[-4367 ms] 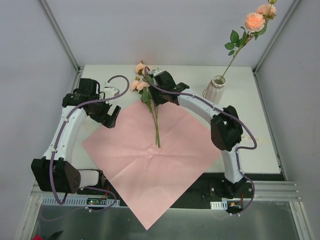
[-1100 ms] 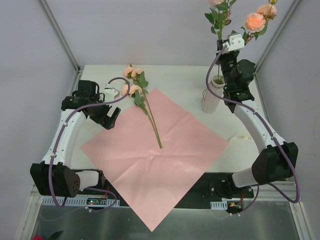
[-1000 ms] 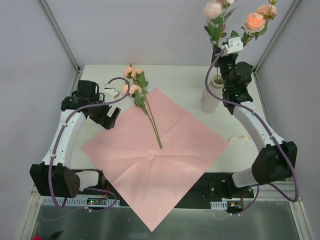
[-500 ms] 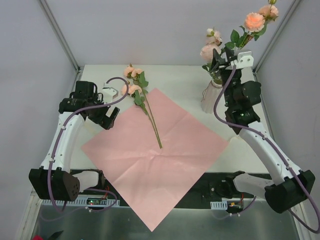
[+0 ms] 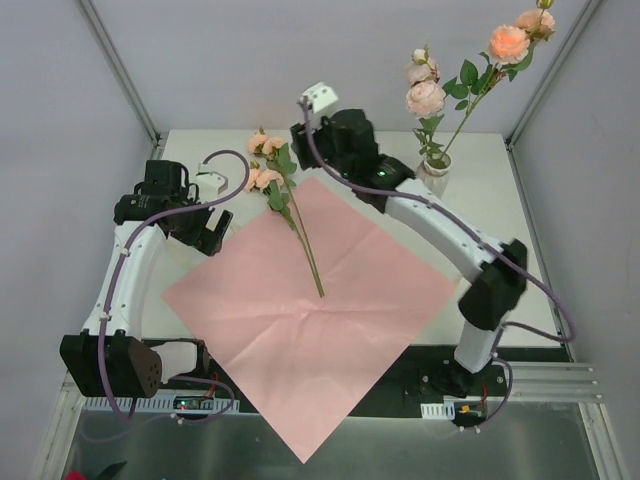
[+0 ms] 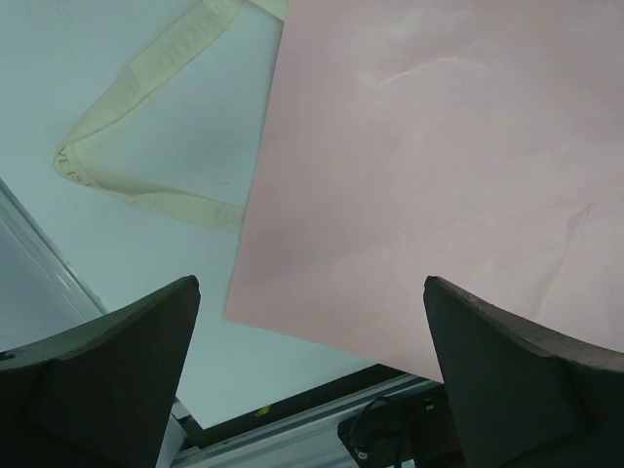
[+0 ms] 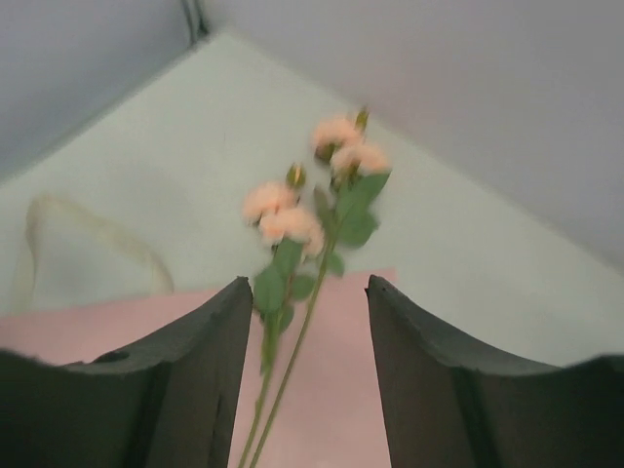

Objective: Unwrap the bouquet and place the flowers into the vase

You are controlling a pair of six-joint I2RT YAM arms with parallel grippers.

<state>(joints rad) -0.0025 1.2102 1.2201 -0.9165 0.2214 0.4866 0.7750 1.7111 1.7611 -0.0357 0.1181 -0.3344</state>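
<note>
— So, what is happening on the left?
— The left fingers (image 5: pixel 208 232) are hanging spread wide and empty over the upper-left edge of the pink paper (image 5: pixel 310 320). A loop of cream ribbon (image 6: pixel 146 127) is lying just beside that edge on the worktop (image 5: pixel 520 250).
— And in the middle?
— The paper is lying flat and unfolded. One bunch of flowers (image 5: pixel 300 225) is lying across its upper part, with the blooms reaching past the far edge onto the worktop. The right fingers (image 7: pixel 419 380) are hovering above those blooms, parted and gripping nothing.
— And at the right?
— The vase (image 5: pixel 438 168) is standing at the far right of the worktop, partly hidden behind the right arm. Two more rose stems (image 5: pixel 425 97) are rising from it.
</note>
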